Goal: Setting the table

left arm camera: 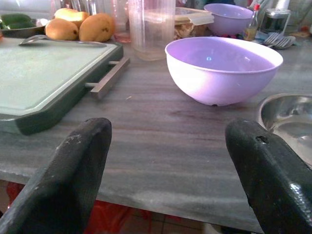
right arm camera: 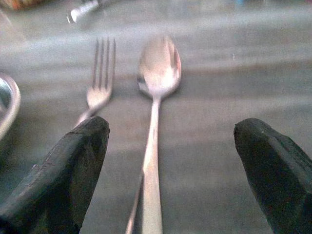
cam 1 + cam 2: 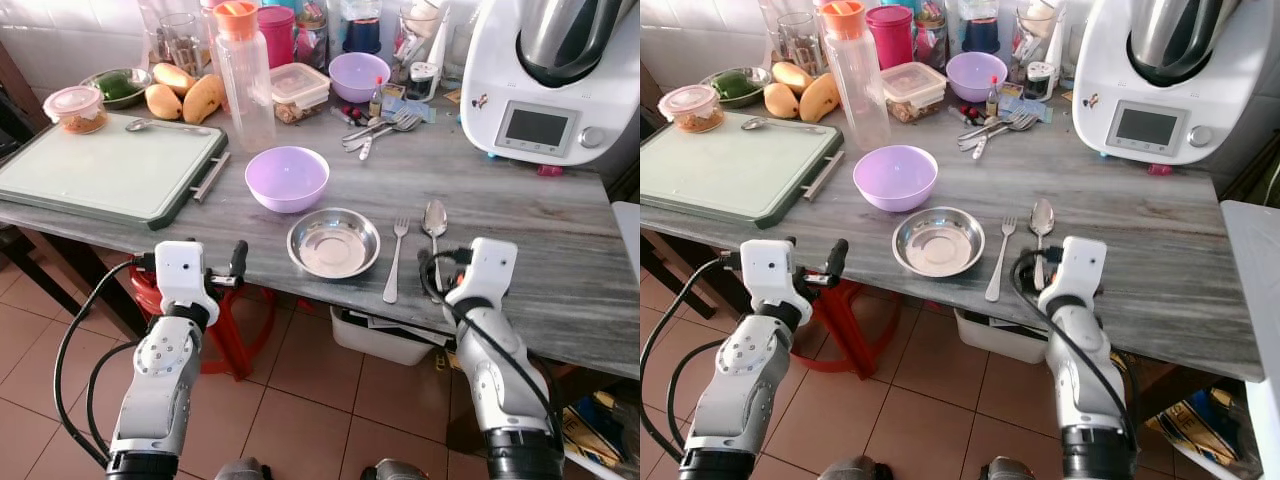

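A round steel dish [image 3: 334,242] sits near the front edge of the grey table [image 3: 520,230]. Right of it lie a fork [image 3: 396,258] and a spoon [image 3: 434,235], side by side, handles toward me. A purple bowl [image 3: 288,178] stands just behind the dish. My right gripper [image 2: 170,126] hangs open at the table's front edge, with the spoon's handle [image 2: 152,161] lying between its fingers, untouched. My left gripper [image 1: 168,130] is open and holds nothing at the front edge. It faces the purple bowl [image 1: 222,70], with the dish's rim [image 1: 287,114] beside that.
A green cutting board [image 3: 100,165] with a spoon [image 3: 165,125] fills the left end. Behind stand a clear bottle [image 3: 245,75], mangoes [image 3: 185,95], a second purple bowl [image 3: 358,75], loose cutlery [image 3: 380,128] and a white kitchen machine [image 3: 545,80]. A red stool [image 3: 225,325] is under the table.
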`<state>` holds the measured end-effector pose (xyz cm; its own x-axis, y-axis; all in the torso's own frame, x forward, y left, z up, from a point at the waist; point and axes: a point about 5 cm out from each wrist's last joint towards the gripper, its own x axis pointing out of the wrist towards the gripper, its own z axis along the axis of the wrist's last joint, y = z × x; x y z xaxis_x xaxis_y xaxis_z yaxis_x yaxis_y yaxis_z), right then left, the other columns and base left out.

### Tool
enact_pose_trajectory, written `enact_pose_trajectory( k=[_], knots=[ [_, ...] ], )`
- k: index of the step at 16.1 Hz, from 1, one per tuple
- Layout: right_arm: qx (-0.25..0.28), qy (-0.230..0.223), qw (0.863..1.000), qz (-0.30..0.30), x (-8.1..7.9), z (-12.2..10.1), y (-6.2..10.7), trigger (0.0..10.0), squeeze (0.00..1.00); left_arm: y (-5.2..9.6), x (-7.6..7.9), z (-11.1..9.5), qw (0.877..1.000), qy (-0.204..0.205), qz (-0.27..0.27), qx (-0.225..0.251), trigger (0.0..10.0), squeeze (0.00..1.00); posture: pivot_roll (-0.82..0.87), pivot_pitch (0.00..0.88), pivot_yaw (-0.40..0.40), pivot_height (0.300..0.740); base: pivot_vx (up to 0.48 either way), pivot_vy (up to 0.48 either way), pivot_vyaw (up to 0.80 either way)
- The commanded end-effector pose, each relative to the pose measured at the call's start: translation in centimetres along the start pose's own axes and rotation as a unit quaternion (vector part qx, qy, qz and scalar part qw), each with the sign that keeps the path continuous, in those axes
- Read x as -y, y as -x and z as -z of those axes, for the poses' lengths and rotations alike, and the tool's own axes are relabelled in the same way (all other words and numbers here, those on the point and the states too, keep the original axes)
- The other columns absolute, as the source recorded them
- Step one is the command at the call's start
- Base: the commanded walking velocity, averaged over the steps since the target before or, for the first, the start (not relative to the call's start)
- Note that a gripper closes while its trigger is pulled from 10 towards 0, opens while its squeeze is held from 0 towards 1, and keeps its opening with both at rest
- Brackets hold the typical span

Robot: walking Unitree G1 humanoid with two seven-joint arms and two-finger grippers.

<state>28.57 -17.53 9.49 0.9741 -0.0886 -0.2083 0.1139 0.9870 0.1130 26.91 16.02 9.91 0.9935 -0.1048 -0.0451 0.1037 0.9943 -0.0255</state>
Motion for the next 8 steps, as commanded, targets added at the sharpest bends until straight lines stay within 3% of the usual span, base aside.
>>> enact_pose_trajectory(
  k=[1, 5, 8],
  knots=[
    [0.02, 0.001, 1.0, -0.004, -0.1, -0.8, -0.1, 10.0, 0.0, -0.2, 0.0, -0.4, 1.0, -0.003, 0.0, 0.007, 10.0, 0.0, -0.02, 0.0, 0.032, 0.74, 0.0, 0.0, 0.0],
    [0.063, 0.072, 0.992, 0.076, 2.4, -2.1, 1.2, 10.0, 0.0, 0.0, -0.2, -0.4, 1.0, -0.003, -0.004, 0.007, 10.0, 0.0, -0.03, 0.0, 0.029, 0.74, 0.0, 0.0, 0.0],
    [0.042, 0.064, 0.992, 0.103, 3.1, -0.8, 2.0, 10.0, 0.0, -0.1, 0.2, -0.4, 1.0, 0.0, 0.001, 0.007, 10.0, 0.0, -0.03, 0.0, 0.031, 0.74, 0.0, 0.0, 0.0]
  ],
)
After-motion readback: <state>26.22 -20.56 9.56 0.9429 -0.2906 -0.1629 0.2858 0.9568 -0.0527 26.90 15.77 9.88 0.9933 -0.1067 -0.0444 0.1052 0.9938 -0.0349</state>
